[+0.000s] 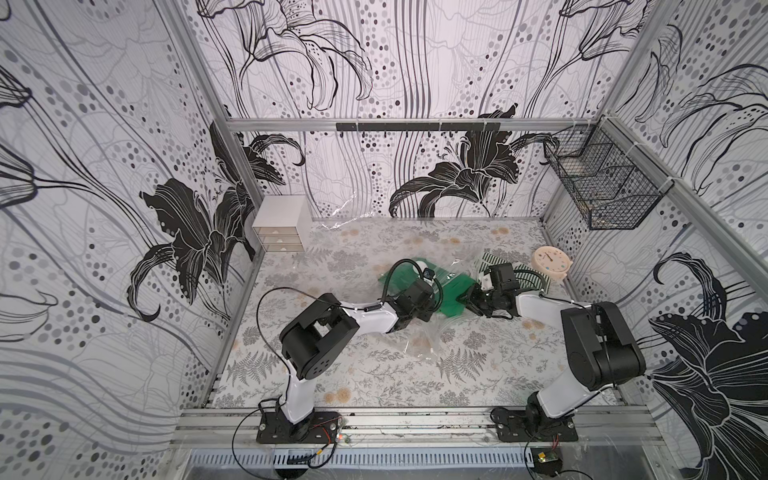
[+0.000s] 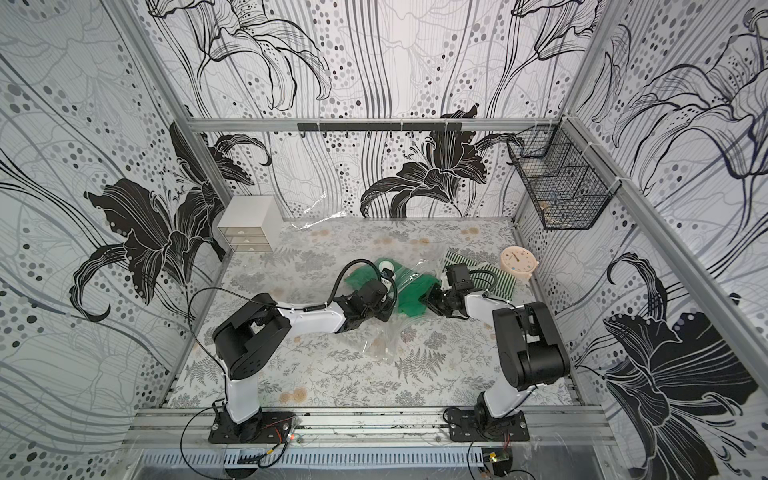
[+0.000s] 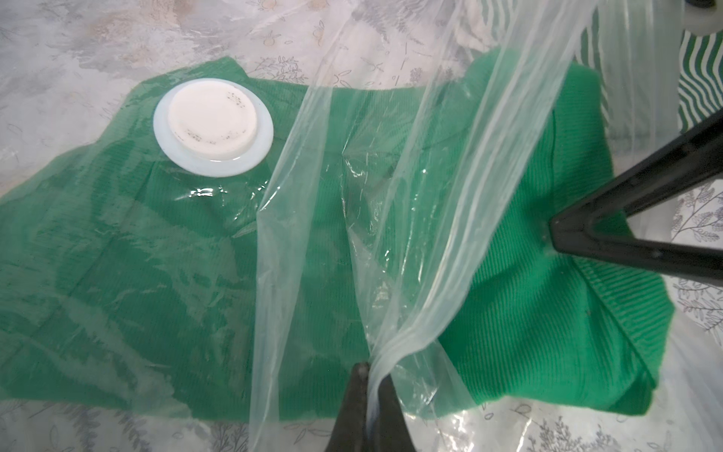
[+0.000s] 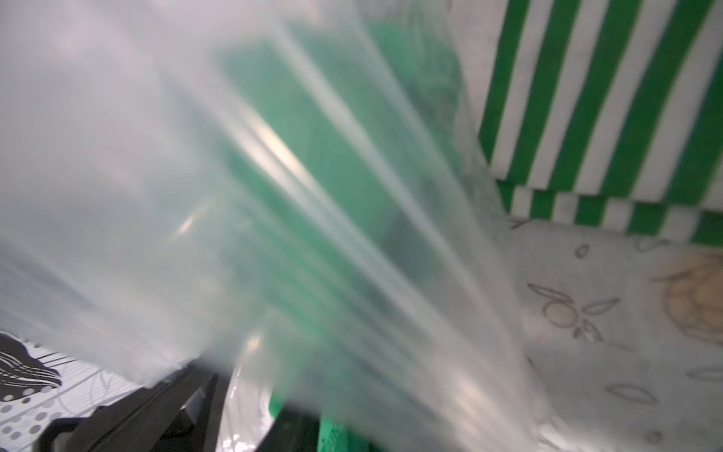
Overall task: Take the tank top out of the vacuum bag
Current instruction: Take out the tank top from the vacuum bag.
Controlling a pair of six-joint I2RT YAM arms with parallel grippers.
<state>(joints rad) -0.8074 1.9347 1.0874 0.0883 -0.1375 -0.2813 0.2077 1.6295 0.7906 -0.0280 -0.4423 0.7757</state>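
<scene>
The clear vacuum bag (image 3: 450, 156) lies mid-table over a plain green tank top, its round white valve (image 3: 213, 121) resting on the tank top. My left gripper (image 3: 369, 368) is shut on a gathered fold of the bag's film and holds it up. My right gripper (image 3: 555, 235) has come in from the right, under the raised film, and its fingers are part open at the green tank top's ribbed edge; in both top views it sits at that edge (image 1: 465, 299). The striped cloth lies flat on the table behind the right wrist, its near edge (image 3: 700, 78) partly behind film.
A pink round clock (image 1: 550, 264) stands just beyond the striped cloth by the right wall. A white drawer unit (image 1: 280, 226) sits in the back left corner. A black wire basket (image 1: 602, 187) hangs on the right wall. Loose bag film (image 1: 419, 340) spreads toward the front.
</scene>
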